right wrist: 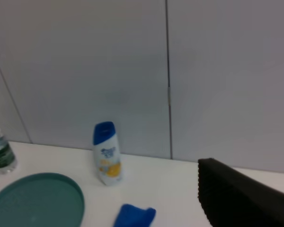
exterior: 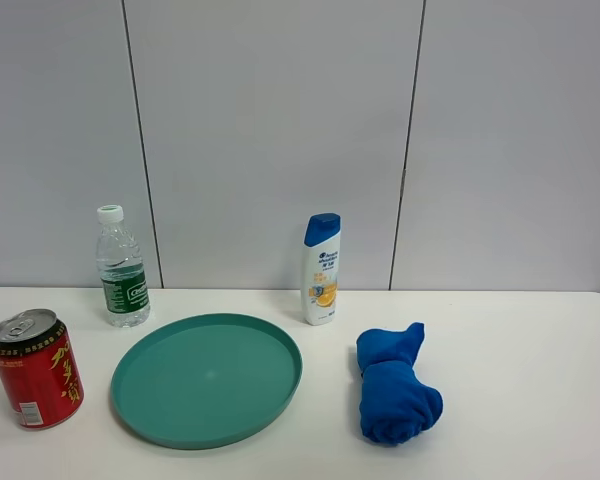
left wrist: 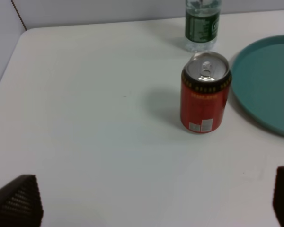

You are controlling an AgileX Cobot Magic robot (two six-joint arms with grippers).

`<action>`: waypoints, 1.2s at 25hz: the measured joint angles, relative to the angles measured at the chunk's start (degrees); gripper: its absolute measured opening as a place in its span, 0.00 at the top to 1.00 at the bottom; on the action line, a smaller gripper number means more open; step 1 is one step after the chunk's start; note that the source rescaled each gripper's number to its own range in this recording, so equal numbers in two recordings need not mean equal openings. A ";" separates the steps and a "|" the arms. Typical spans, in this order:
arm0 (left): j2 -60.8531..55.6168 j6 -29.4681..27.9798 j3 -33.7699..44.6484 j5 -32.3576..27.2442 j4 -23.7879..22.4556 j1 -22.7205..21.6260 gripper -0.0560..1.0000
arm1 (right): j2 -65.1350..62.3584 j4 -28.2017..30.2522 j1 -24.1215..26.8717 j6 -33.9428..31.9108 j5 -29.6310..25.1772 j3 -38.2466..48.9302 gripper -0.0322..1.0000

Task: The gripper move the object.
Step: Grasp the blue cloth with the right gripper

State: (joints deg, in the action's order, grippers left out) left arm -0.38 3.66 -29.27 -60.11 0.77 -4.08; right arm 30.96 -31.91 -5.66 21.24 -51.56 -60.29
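Observation:
A red soda can [exterior: 35, 369] stands upright at the front left of the white table, left of a round teal plate [exterior: 160, 405]. A water bottle [exterior: 121, 266] and a white shampoo bottle with a blue cap [exterior: 321, 268] stand at the back. A rolled blue cloth [exterior: 394, 387] lies right of the plate. No gripper shows in the exterior view. In the left wrist view my left gripper [left wrist: 156, 201] is open and empty, short of the can [left wrist: 204, 93]. In the right wrist view only one dark finger [right wrist: 241, 198] shows, holding nothing.
The table's left edge and a grey wall panel show in the left wrist view [left wrist: 4, 61]. The grey panelled wall [exterior: 280, 130] stands right behind the table. In the right wrist view the shampoo bottle [right wrist: 106, 153], plate [right wrist: 19, 208] and cloth [right wrist: 135, 216] lie far off.

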 joint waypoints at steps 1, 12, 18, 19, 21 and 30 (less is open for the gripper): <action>0.00 0.00 0.00 0.00 0.00 0.00 0.00 | 2.41 -1.90 0.00 1.62 0.01 -1.50 0.04; 0.00 0.00 0.00 0.00 0.00 0.00 0.00 | 32.40 -9.85 -3.17 6.53 0.05 -12.69 0.04; 0.00 0.00 0.00 0.00 0.00 0.00 0.00 | 45.84 7.50 -10.95 -11.55 1.39 -14.02 0.05; 0.00 0.00 0.00 0.00 0.00 0.00 0.00 | 47.65 10.88 -12.05 -15.89 1.51 -14.02 0.05; 0.00 0.00 0.00 0.00 0.00 0.00 0.00 | 52.05 18.08 -13.90 -23.39 1.55 -14.02 0.05; 0.00 0.00 0.00 0.00 0.00 0.00 0.00 | 72.74 25.50 -18.09 -34.49 3.08 -14.26 0.05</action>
State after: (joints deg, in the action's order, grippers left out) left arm -0.38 3.66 -29.27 -60.11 0.77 -4.08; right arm 103.71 -6.41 -23.76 -13.25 -48.48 -74.55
